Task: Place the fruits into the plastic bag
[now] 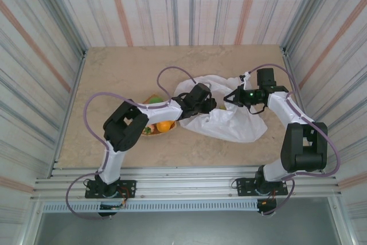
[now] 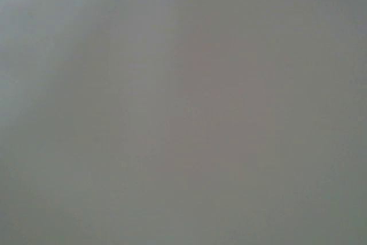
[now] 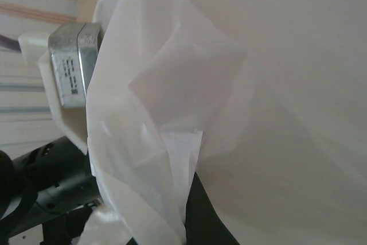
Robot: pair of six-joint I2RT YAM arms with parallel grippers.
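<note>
Plastic bag (image 3: 229, 113) is pinched in your right end effector (image 1: 230, 97); left end effector (image 1: 211, 103) beside it, grip unclear.

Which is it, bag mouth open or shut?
Open: right gripper pinches the plastic bag rim up; left gripper sits in its mouth.

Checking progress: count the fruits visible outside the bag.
3: an orange fruit and a reddish fruit at the near side of the plate, a green fruit at its far edge. The left arm or plastic bag may hide more.
</note>
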